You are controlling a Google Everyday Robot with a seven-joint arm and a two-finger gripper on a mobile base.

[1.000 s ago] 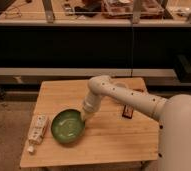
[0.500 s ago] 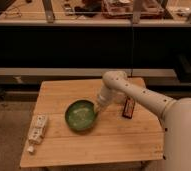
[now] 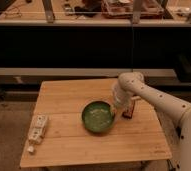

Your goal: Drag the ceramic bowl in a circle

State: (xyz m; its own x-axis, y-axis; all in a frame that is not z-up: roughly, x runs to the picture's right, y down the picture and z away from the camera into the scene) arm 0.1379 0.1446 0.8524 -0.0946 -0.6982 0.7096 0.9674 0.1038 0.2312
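Currently I have only the one camera view to work from, and it looks down over a wooden table (image 3: 64, 97) on a brownish floor. The ceramic bowl (image 3: 97, 118) is being moved to the right over the table by my gripper, a little right of the middle and nearer the front edge than the back. Its green glaze shows pale rings inside and a darker rim.

My arm (image 3: 154, 97) reaches in from the lower right, bends at a rounded white joint above the back right part of the table, and drops toward the bowl. The gripper (image 3: 116, 106) is at the bowl's right-hand rim, on the far side, and as far as I can see it is right against the rim. It is clamped on the rim.

Just to the right of the gripper stands a small dark object (image 3: 129, 111) with a reddish top, near the bowl but apart from it; I can't make out what it is. Over at the table's left edge lies a pale flat packet (image 3: 38, 128), well apart from the bowl. A small whitish piece (image 3: 31, 149) lies just in front of the packet, near the front left corner. Behind the table runs a dark shelving unit (image 3: 89, 47), with things on top that I cannot identify.
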